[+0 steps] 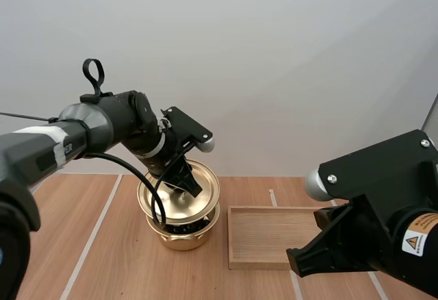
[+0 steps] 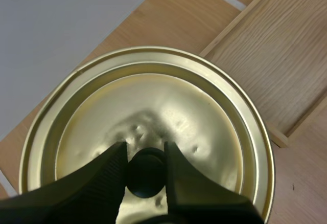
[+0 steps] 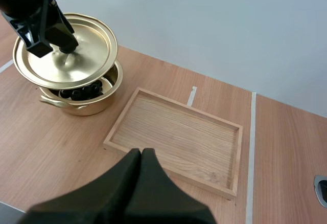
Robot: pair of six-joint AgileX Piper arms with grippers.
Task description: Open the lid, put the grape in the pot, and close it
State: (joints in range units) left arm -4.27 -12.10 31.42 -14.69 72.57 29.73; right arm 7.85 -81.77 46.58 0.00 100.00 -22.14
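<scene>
- A small yellow-and-white label [image 1: 415,242] with a warning triangle sat on the black right arm [image 1: 387,190]; its writing was too small to read.
- The left end effector [image 1: 188,189] [image 2: 144,147] [image 3: 56,37] was clamped on the round black knob [image 2: 146,175] [image 3: 68,45] of the round gold-coloured metal lid [image 1: 205,190] [image 2: 168,106] [image 3: 87,45], one finger on each side of the knob.
- The lid hung from that end effector, tilted and lifted off the pot, with a gap on the side toward the right end effector.
- Directly beneath the left end effector stood the gold-coloured metal pot [image 1: 185,237] [image 3: 82,106] on the light brown wooden tabletop [image 1: 102,245] [image 3: 51,147].
- Inside the pot lay the bunch of dark, nearly black grapes [image 1: 181,227] [image 3: 82,91], seen through the gap under the raised lid.
- The right end effector [image 3: 140,152] had its fingers lying together as one dark wedge, gripping nothing.
- Just ahead of and below the right end effector lay the shallow rectangular light wooden tray [image 1: 274,209] [image 2: 276,55] [image 3: 189,107], its wood-grain floor showing.
- The tray lay beside the pot, on the side away from the left end effector's arm, near it but not touching.
- The right end effector hung well apart from the pot and lid, with the tray between them.
- Thin white lines [image 3: 251,132] ran across the tabletop beyond and beside the tray.
</scene>
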